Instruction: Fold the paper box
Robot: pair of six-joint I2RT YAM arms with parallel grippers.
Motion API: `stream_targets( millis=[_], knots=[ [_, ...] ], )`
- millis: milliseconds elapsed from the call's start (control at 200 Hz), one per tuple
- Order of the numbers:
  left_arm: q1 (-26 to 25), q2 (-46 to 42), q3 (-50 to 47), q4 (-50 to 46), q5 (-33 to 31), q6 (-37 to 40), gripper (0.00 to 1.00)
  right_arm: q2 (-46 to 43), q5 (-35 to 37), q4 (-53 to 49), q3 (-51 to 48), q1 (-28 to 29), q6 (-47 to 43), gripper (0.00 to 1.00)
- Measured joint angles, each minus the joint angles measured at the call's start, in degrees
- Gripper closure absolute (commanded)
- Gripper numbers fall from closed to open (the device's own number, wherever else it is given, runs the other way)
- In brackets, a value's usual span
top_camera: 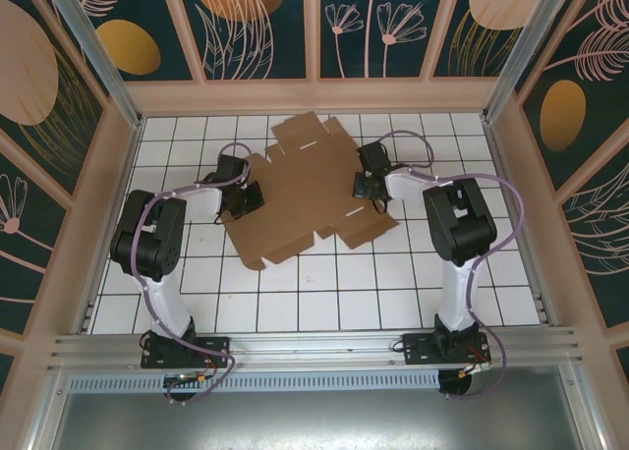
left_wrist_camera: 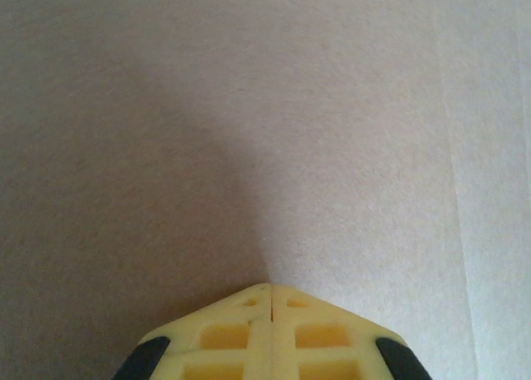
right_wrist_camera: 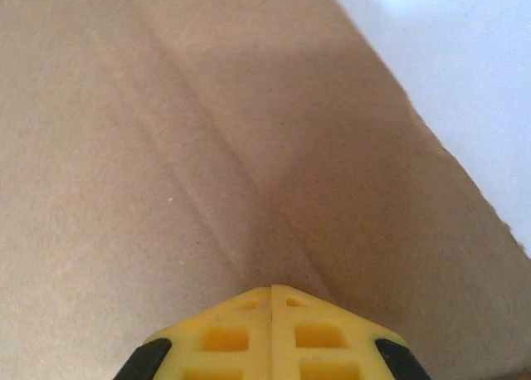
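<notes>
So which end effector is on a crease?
The right end effector: a fold line of the paper box runs under its tips; the left end effector meets plain cardboard.

I have the paper box lying flat on the table, toward its far side, between the two arms. My left gripper sits over the sheet's left margin and my right gripper over its right part, well apart. On the right wrist camera, bare table lies beyond the sheet's right edge
</notes>
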Motion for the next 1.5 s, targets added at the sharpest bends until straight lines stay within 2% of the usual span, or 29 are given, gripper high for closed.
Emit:
stream_targets(
  millis=[200, 385, 676, 791, 831, 866, 1036, 1146, 1236, 1346, 1496],
  knots=[
    [-5.6, -3.1, -4.1, 0.5, 1.7, 0.1, 1.00, 7.2, -1.7, -2.6, 11.2, -2.8, -1.6, 1.00],
    [-11.0, -3.7, -4.7, -2.4, 6.9, 2.2, 1.00, 10.6, -4.3, -4.0, 16.7, -4.1, -3.5, 1.00],
    [-18.2, -1.9, -2.6, -7.2, 14.7, 5.7, 1.00, 11.5, -10.0, -3.4, 17.6, -4.3, -6.4, 1.00],
    [-20.0, -0.8, 0.0, -10.8, 14.8, 6.8, 1.00, 11.5, -11.5, -2.8, 17.3, -4.3, -7.6, 1.00],
    [-20.2, -0.8, 0.5, -11.7, 14.3, 7.0, 1.00, 11.2, -11.7, -2.3, 16.7, -4.3, -7.8, 1.00],
    [-20.4, -0.8, 0.9, -12.5, 14.0, 7.0, 1.00, 10.7, -12.3, -2.0, 16.0, -4.3, -8.0, 0.96],
    [-20.6, -0.9, 5.6, -15.0, 11.5, 6.7, 0.91, 7.3, -17.7, -5.5, 13.0, -3.7, -10.5, 0.64],
    [-20.2, -1.8, 12.6, -15.0, 10.2, 6.4, 0.94, 4.3, -19.7, -7.8, 12.5, -4.0, -10.5, 0.59],
    [-18.7, -2.4, 16.9, -12.4, 10.0, 5.3, 0.96, 0.7, -21.2, -7.6, 11.8, -5.6, -9.7, 0.47],
    [-14.8, -1.2, 20.1, -9.4, 9.7, 3.4, 0.97, -4.0, -22.3, -7.2, 10.8, -8.3, -8.4, 0.45],
    [-9.9, 7.6, 26.9, -8.8, 7.5, 2.8, 0.98, -5.3, -21.4, -6.8, 9.9, -8.9, -7.4, 0.51]
  ],
)
